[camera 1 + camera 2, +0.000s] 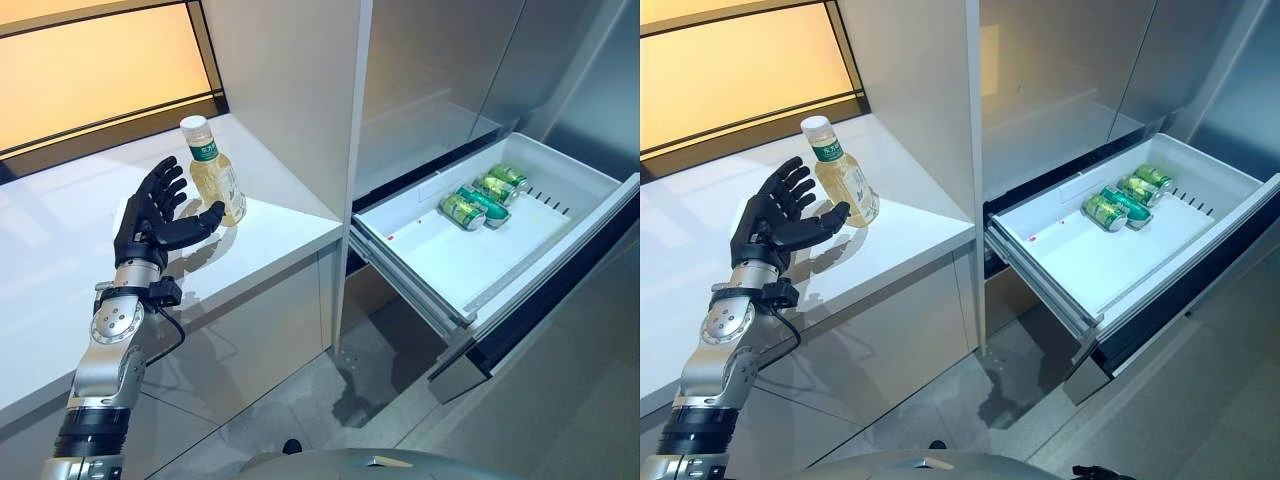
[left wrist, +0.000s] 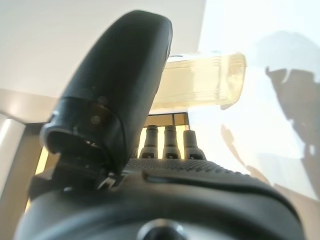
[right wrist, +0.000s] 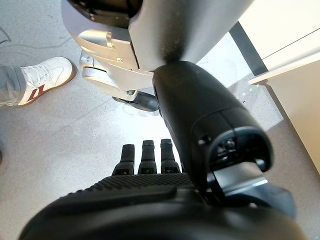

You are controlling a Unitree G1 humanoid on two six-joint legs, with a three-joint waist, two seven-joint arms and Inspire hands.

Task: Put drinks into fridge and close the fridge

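A bottle [image 1: 214, 170] of pale yellow drink with a white cap and green label stands upright on the white counter [image 1: 280, 235]. My left hand [image 1: 155, 215] is open just left of it, fingers spread, thumb reaching toward the bottle's base without gripping; the bottle also shows past the thumb in the left wrist view [image 2: 205, 82]. The fridge drawer [image 1: 440, 265] is pulled out at the right, with green cans [image 1: 485, 196] lying at its far end. My right hand [image 3: 150, 200] hangs over the floor with its fingers straight.
The fridge's grey front [image 1: 440, 70] rises behind the drawer. A tall white panel [image 1: 290, 90] stands between counter and fridge. A window [image 1: 95, 70] runs behind the counter. A person's white shoe [image 3: 37, 80] is on the grey floor [image 1: 330, 400].
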